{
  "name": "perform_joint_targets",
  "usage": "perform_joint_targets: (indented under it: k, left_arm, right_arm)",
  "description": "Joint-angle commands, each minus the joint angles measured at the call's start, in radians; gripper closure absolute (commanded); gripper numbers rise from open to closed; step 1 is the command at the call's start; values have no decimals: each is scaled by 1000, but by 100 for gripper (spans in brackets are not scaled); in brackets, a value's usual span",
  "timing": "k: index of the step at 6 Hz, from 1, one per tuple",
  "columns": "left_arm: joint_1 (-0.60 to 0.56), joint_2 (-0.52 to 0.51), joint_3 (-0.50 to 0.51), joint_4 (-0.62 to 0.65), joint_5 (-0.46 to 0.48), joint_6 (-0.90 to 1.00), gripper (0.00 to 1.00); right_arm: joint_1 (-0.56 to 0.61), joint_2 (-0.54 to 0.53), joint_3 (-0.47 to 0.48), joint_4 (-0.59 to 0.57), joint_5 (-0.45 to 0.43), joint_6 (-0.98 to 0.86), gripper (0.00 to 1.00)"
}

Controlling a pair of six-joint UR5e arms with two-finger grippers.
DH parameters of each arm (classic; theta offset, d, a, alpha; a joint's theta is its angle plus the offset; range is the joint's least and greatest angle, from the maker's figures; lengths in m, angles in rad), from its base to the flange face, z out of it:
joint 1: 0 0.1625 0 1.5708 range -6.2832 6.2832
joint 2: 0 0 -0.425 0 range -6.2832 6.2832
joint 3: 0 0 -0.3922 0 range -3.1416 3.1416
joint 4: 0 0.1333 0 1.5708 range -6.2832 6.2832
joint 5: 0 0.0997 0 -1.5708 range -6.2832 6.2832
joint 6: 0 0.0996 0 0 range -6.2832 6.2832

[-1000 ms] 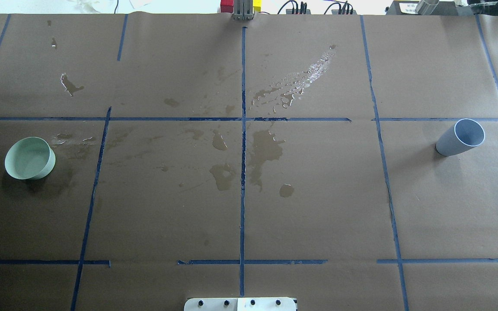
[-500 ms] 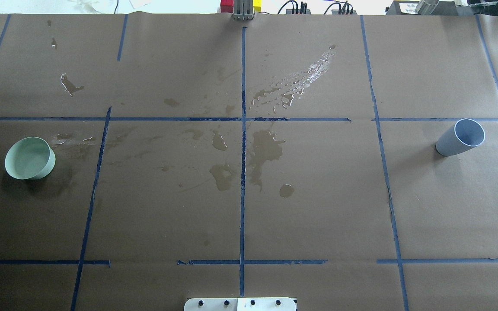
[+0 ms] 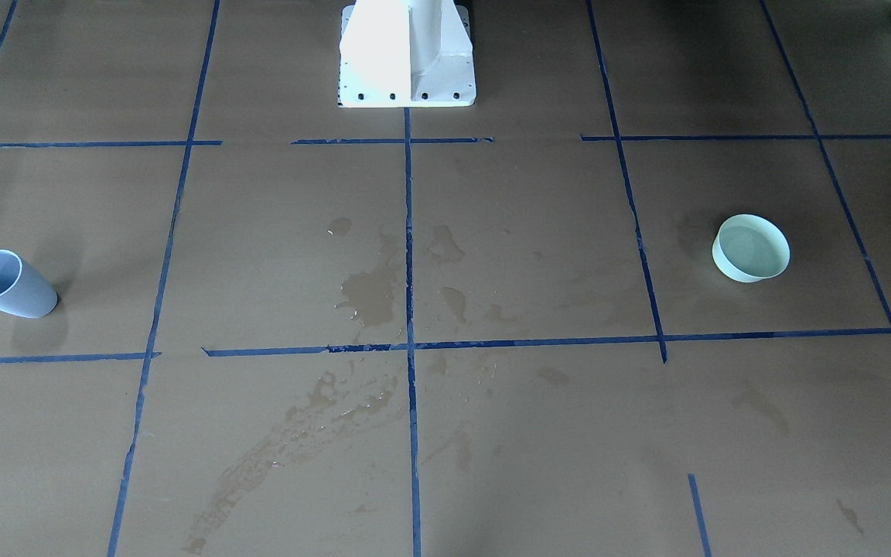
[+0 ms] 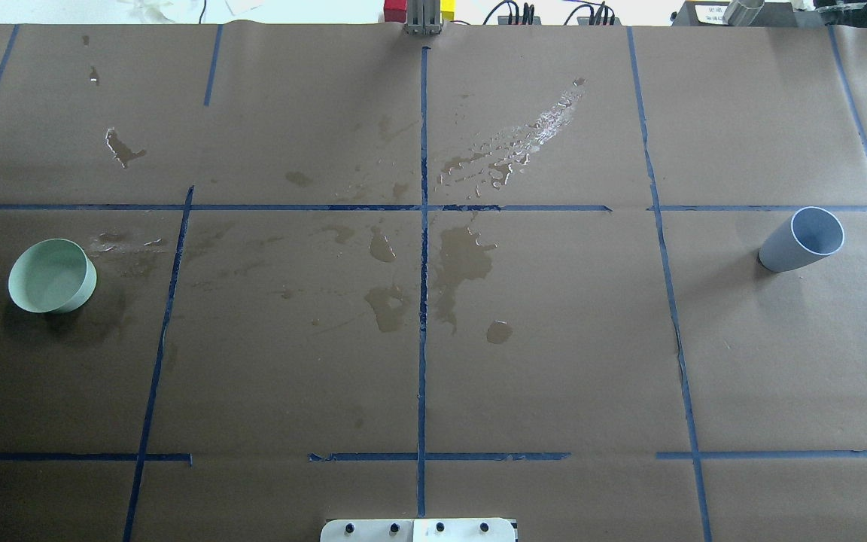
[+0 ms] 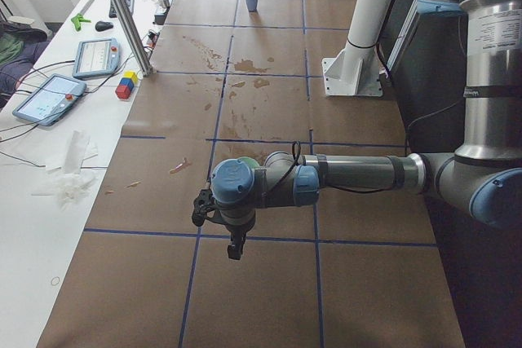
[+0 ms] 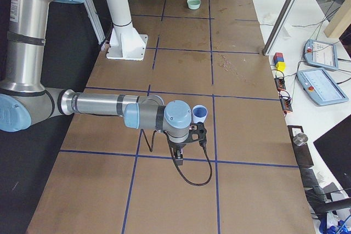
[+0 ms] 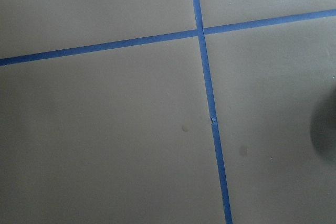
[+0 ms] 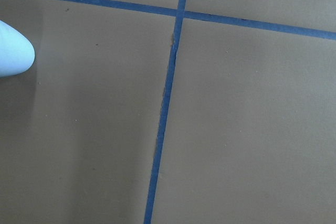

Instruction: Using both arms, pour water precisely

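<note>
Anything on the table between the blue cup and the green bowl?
Nothing solid. Between the blue cup and the green bowl lie only spilled water patches and flat blue tape lines on the brown paper.

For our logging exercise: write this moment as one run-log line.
bowl: free | cup: free | left claw: state unclear | right claw: state unclear | spills: mid-table

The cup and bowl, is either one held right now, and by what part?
Neither: the blue cup and green bowl stand free on the table.
</note>
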Motion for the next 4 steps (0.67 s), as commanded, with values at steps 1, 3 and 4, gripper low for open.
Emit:
perform_joint_targets:
  k: [1, 3, 4]
  left_arm:
    - [1, 0, 0, 0, 0, 0, 0]
    - [10, 0, -1, -1, 0, 0, 0]
    - [10, -1, -1, -3, -1, 0, 0]
  right_arm:
    - [0, -2, 2, 0, 2, 0, 0]
    - [0, -5, 4, 0, 2, 0, 0]
    - [0, -5, 4, 2, 2, 0, 0]
